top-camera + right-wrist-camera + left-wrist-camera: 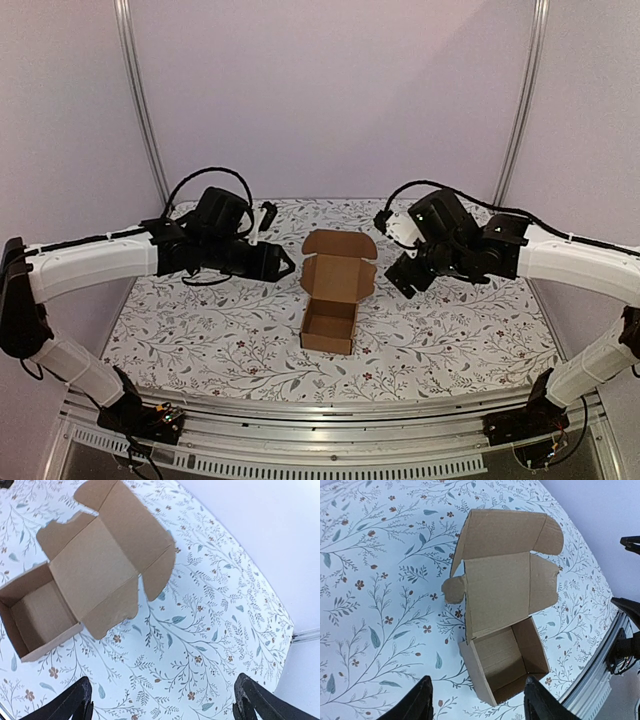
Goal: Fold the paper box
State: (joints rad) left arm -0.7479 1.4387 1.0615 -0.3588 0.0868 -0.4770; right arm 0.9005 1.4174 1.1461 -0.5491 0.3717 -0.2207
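1. The paper box [333, 300] stands on the table, about in the middle, on a white cloth [200, 330] printed with leaves and small flowers.
2. The lower part of the box is already formed into a small open cube. Its four walls stand up and the inside is visible from above.
3. The lid [338, 275] is not closed. It rises from the far wall of the cube and leans back, away from the arms. It has a small flap on each side and a wider panel with rounded corners [340, 243] at its far end.
4. The left gripper [284, 264] is at the left of the box, near the lid but apart from it. In the left wrist view its two fingers [417, 702] are spread, with nothing between them.
5. The right gripper [398, 278] is at the right of the box, also near the lid and not touching it. In the right wrist view its fingers [75, 702] are spread very wide and hold nothing.
6. The box lies between the two grippers, and neither of them touches it.
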